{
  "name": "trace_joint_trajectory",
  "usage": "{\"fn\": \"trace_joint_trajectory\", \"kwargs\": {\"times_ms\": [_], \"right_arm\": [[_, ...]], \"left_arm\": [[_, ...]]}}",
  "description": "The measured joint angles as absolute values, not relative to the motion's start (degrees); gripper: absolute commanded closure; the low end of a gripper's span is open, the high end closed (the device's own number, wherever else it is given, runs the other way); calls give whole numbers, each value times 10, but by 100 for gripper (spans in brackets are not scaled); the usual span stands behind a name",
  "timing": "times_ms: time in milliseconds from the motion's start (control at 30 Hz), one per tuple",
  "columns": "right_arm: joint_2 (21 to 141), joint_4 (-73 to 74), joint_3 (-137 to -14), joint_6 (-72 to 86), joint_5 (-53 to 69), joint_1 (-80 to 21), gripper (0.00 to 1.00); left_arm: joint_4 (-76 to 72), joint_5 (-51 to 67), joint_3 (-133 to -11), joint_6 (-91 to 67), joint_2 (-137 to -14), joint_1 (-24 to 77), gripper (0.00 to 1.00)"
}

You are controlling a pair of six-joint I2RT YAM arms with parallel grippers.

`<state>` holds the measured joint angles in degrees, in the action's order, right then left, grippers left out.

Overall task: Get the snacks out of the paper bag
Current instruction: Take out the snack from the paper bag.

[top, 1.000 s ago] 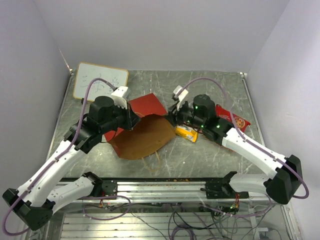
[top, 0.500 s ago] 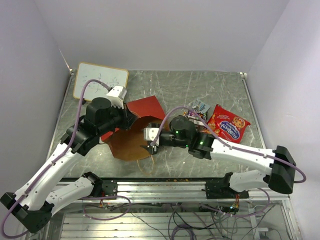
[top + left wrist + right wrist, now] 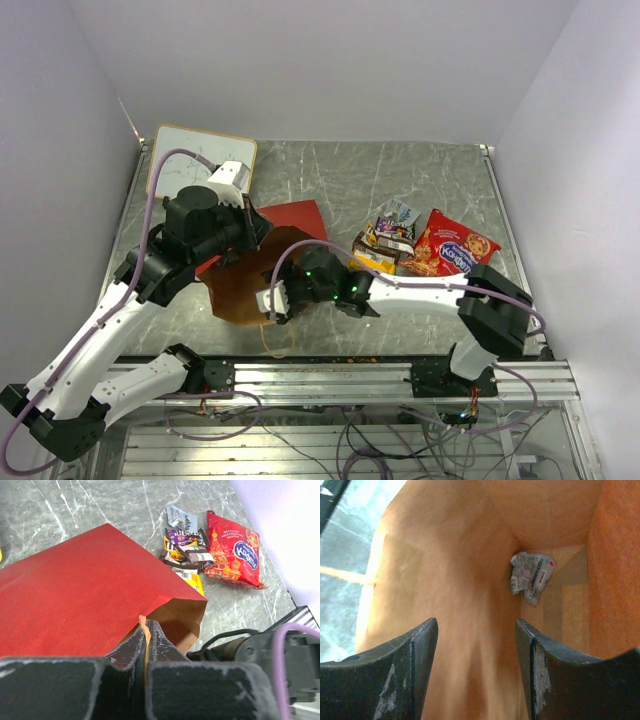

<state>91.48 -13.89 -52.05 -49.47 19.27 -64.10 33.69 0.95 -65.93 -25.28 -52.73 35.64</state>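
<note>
So, quick update: a second ago my right gripper (image 3: 475, 626) was high by the paper bag's right edge, the orange-yellow packet (image 3: 372, 263) already on the table. Now it has swung back left and is nosing into the mouth of the paper bag (image 3: 85, 585), empty. That packet lies with the big red crinkly bag (image 3: 452, 245) and the dark bar (image 3: 386, 238) out on the table (image 3: 330, 170), right of the paper bag. The right wrist view shows one crumpled white wrapper (image 3: 530, 577) at the far end inside the bag, so I reckon that's the last one to fish out. Right jaws are apart, nothing between them, wrapper well ahead of them. Left gripper (image 3: 148, 626) is pinched tight on the bag's upper lip, holding the mouth open
</note>
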Motion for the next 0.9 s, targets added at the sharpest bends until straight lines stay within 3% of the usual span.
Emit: {"fn": "trace_joint_trajectory", "kwargs": {"times_ms": [200,500,700,900], "right_arm": [[993,-183,-560,-507,150,-649,37],[1027,-300,-556,-405,76,-648,38],[1013,-425,-463,-216,1,-650,51],[1014,-469,-440,54,-121,-657,53]], "left_arm": [[322,31,-659,-260,-550,356,93],[309,73,-683,-260,-617,356,93],[306,73,-696,-263,-623,356,93],[301,58,-699,-264,-621,356,93]]}}
